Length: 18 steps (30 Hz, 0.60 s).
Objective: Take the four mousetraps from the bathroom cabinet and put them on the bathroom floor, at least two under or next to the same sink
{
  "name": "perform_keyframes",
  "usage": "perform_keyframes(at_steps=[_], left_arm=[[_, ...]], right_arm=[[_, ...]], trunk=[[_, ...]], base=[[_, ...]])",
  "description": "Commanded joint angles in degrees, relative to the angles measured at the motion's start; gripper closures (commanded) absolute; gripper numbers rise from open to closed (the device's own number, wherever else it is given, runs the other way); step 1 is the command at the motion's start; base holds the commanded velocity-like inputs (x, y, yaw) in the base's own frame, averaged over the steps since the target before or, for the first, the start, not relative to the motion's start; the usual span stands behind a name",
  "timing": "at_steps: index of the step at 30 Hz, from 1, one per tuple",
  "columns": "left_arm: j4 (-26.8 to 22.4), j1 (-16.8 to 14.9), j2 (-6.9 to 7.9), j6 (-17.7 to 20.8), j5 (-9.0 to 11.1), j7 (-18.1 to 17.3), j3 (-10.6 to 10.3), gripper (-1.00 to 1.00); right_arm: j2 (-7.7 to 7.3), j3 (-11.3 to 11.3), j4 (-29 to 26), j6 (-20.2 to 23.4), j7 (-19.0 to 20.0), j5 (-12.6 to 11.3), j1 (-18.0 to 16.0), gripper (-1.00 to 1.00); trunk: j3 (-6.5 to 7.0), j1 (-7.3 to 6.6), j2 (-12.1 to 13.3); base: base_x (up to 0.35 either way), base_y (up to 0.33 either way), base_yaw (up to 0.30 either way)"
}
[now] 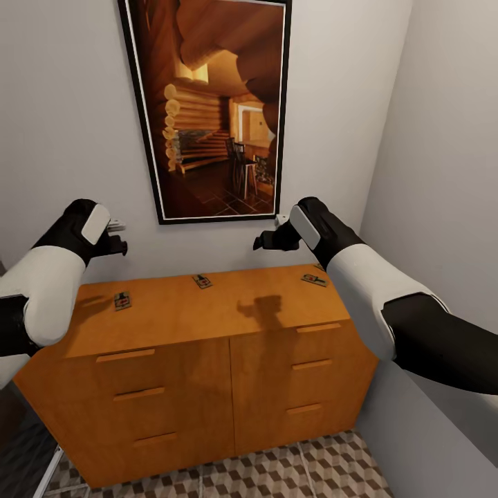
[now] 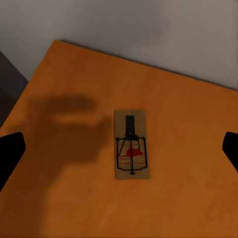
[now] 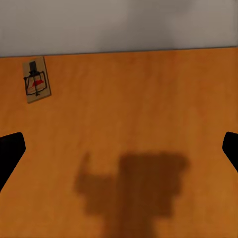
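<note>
A robot stands facing a low orange-brown cabinet [image 1: 207,360] that fills the lower half of the head view, pushed into a corner of grey walls. Three mousetraps lie flat on its top: one at the left [image 1: 122,301], one at centre near the back edge [image 1: 202,281], and one at the right [image 1: 314,279], partly behind the right forearm. A fourth shows only in part at the back right, mostly hidden by the right arm. The first three are well apart from one another, so each would likely need its own pick.

Both arms are raised above the cabinet top, apparently to aim the wrist cameras down at the traps before reaching. The left gripper [image 1: 114,243] sits at middle left of the head view, the right gripper [image 1: 266,241] just right of centre, casting a shadow on the wood below. Both are spread wide and hold nothing: in each wrist view the dark fingertips [image 2: 10,153] sit at the far side edges [image 3: 10,151].

In the left wrist view a trap [image 2: 131,145] lies at frame centre between the fingers, suggesting it is the first target. In the right wrist view a trap [image 3: 36,79] sits in the upper left corner, off the gripper's line.

A framed picture [image 1: 211,104] of a log cabin interior hangs at top centre. Cube-patterned floor [image 1: 290,470] shows along the bottom edge. Each trap bears a red mark; no writing is legible anywhere.
</note>
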Motion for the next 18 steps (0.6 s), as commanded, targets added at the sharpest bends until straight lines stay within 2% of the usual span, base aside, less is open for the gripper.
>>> perform_keyframes(at_steps=[1, 7, 18], left_arm=[[0.0, 0.0, -0.11, 0.1, 0.6, 0.5, -0.1, -1.0], [0.4, 0.0, -0.74, 0.2, 0.6, 0.5, -0.7, -1.0], [0.7, 0.0, -1.05, 0.3, 0.8, 0.5, -0.9, -1.0]], right_arm=[[0.0, 0.2, 0.0, 0.1, -0.4, -0.5, -0.1, -1.0], [0.0, 0.2, 0.0, 0.1, -0.4, -0.5, -0.1, -1.0], [0.0, 0.2, 0.0, 0.1, -0.4, -0.5, -0.1, -1.0]], trunk=[[-0.07, 0.0, 0.0], [-0.07, 0.0, 0.0], [-0.07, 0.0, 0.0]], base=[[0.0, 0.0, 0.0], [0.0, 0.0, 0.0], [0.0, 0.0, 0.0]])
